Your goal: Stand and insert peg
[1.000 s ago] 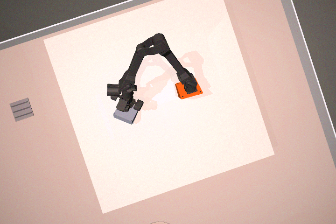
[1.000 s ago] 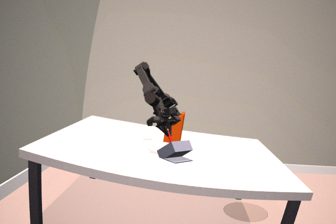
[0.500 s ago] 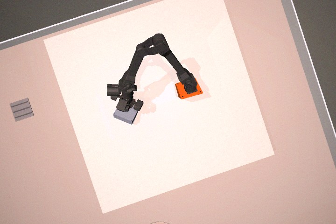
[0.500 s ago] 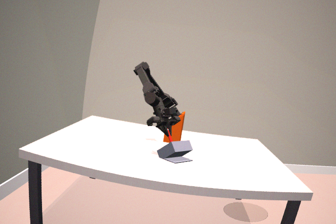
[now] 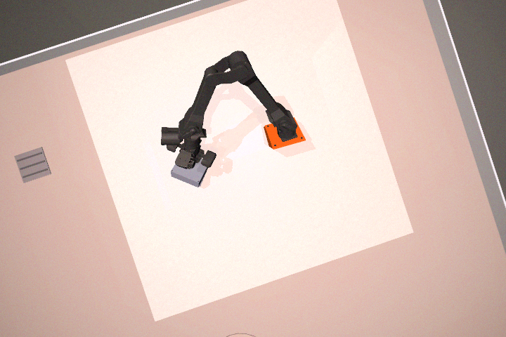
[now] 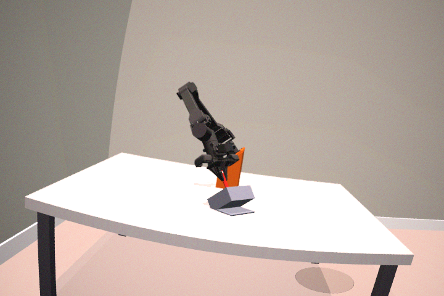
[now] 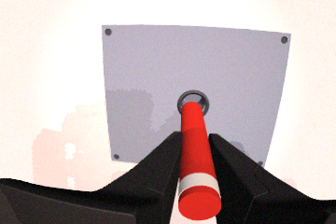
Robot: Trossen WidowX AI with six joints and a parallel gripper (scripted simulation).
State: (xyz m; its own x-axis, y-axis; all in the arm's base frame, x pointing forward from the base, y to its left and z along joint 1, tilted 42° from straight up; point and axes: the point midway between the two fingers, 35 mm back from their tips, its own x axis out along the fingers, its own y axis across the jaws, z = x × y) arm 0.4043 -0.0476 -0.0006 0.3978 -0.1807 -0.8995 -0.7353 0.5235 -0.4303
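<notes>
1. Lying on the floor point(image 5: 118, 253) point(image 6: 177, 266), a slotted grate point(image 5: 26, 160) sits well to the left of the sloped panel in the top view.
2. Just above the sloped panel, the black gripper point(image 5: 192, 165) point(image 6: 222, 179) point(image 7: 194, 140) points down toward its face, fingers clamped on the peg from both sides.
3. The red peg point(image 6: 225, 179) point(image 7: 196, 151) is tilted in that grip, its plain end toward the sloped panel and its white band point(image 7: 200, 181) at the opposite end, back toward the palm. The plain end overlaps the near side of the ringed hole point(image 7: 180, 106) in the wrist view; whether it has entered, I cannot tell.
4. The grey sloped panel point(image 5: 185, 174) point(image 6: 240, 193) point(image 7: 140, 58) rests on the white table point(image 5: 295, 227) point(image 6: 314, 214), with dark fasteners near its corners and the hole around the middle of its face. A shadow falls across part of the face.
5. From above the sloped panel, the jointed black arm point(image 5: 203, 97) point(image 6: 192, 100) bends away and returns to an orange base point(image 5: 270, 139) point(image 6: 234, 172). That base is well apart from the sloped panel, to its right in the top view and behind it in the exterior view.
</notes>
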